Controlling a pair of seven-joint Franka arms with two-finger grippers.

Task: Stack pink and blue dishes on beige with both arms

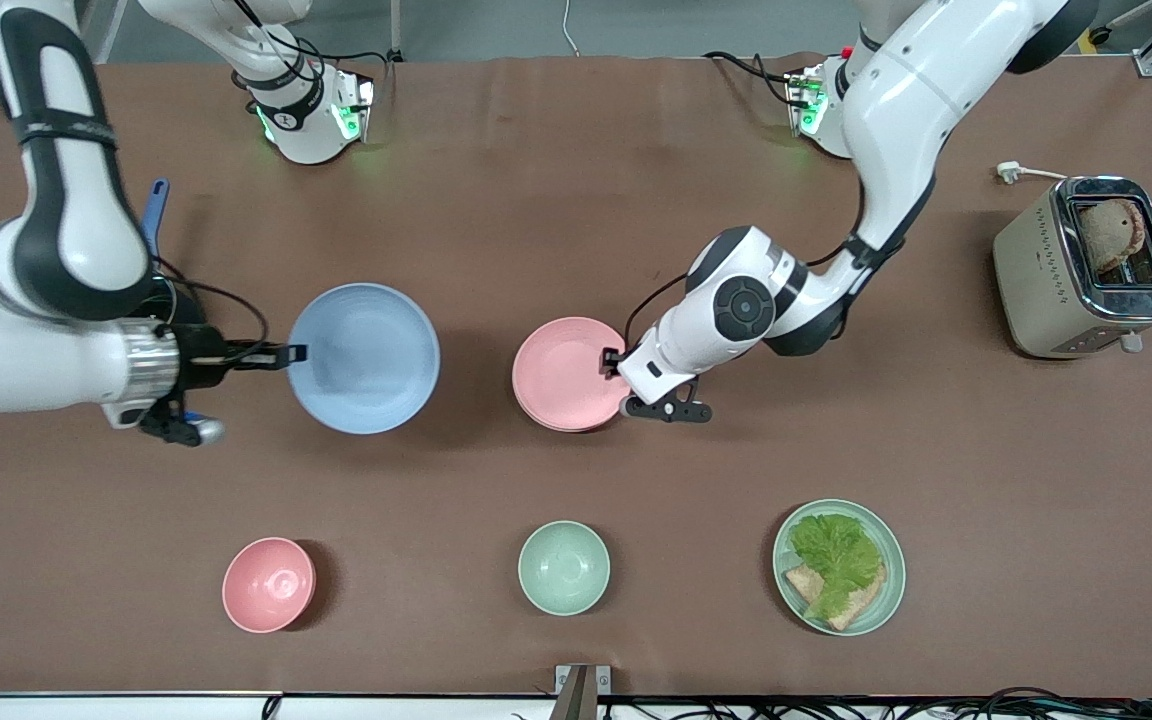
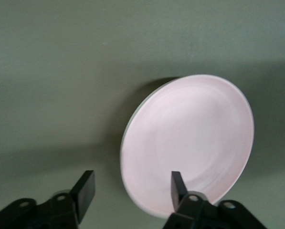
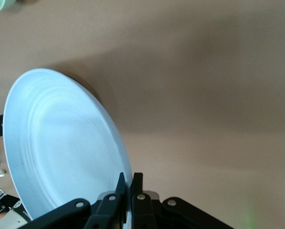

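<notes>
The pastel blue plate point(image 1: 364, 358) hangs level above the table toward the right arm's end, casting a shadow on it. My right gripper point(image 1: 288, 353) point(image 3: 130, 180) is shut on the rim of this blue plate point(image 3: 61, 148). The pastel pink plate point(image 1: 564, 372) point(image 2: 190, 143) lies at the table's middle. My left gripper point(image 1: 621, 382) point(image 2: 131, 180) is open at its rim on the left arm's side, one finger over the plate and one off it. No beige plate shows on its own; a thin second rim line runs under the pink plate's nearer edge.
Along the edge nearest the front camera stand a small pink bowl point(image 1: 268, 585), a pale green bowl point(image 1: 563, 567) and a green plate point(image 1: 888, 590) with lettuce and bread. A toaster point(image 1: 1031, 270) holding bread stands at the left arm's end. A blue handle point(image 1: 155, 208) pokes out by the right arm.
</notes>
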